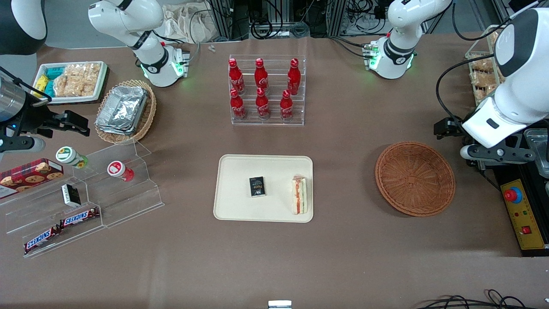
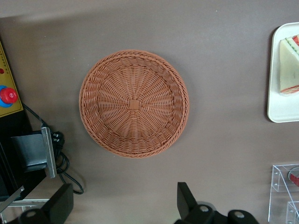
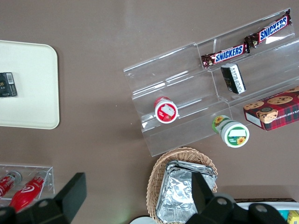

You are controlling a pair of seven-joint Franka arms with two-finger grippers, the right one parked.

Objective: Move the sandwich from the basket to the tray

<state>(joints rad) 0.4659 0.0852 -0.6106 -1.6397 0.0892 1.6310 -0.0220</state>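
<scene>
The sandwich (image 1: pixel 299 195) lies on the cream tray (image 1: pixel 240 171), close to the rim that faces the basket. The left wrist view catches the sandwich (image 2: pixel 289 67) and a strip of the tray (image 2: pixel 280 109). The reddish-brown wicker basket (image 1: pixel 415 179) holds nothing, as its bare woven floor (image 2: pixel 134 103) shows. My gripper (image 1: pixel 448 127) hangs above the table beside the basket, farther from the front camera than it. That gripper (image 2: pixel 125 205) is open, its fingers wide apart with only tabletop between them.
A small black packet (image 1: pixel 257 187) also lies on the tray. A clear rack of red bottles (image 1: pixel 266 90) stands farther from the front camera than the tray. A yellow control box with a red button (image 1: pixel 521 219) sits at the working arm's end.
</scene>
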